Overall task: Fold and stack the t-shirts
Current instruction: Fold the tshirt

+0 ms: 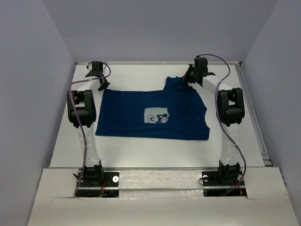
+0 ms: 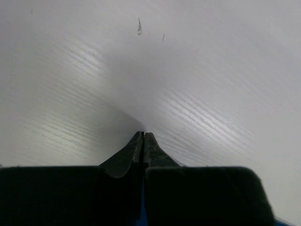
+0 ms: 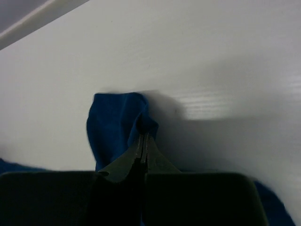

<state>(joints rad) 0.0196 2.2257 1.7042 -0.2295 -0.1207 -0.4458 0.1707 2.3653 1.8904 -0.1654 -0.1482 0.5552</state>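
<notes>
The dark navy t-shirt [image 1: 155, 113] lies spread flat on the white table, its pale cartoon print [image 1: 156, 116] facing up. My right gripper [image 1: 188, 78] is at the shirt's far right corner, shut on a bunched fold of the blue cloth [image 3: 113, 125]; the fingertips [image 3: 144, 137] pinch it just above the table. My left gripper [image 1: 101, 85] is at the shirt's far left corner. Its fingers are shut [image 2: 143, 135] over bare white table with no cloth at the tips. A blue sliver [image 2: 141, 209] shows low in the gap between them.
Grey walls enclose the white table [image 1: 136, 148] on three sides. A metal rail [image 1: 254, 113] runs along the table's right edge. Both arm bases [image 1: 96, 179] sit on the near ledge.
</notes>
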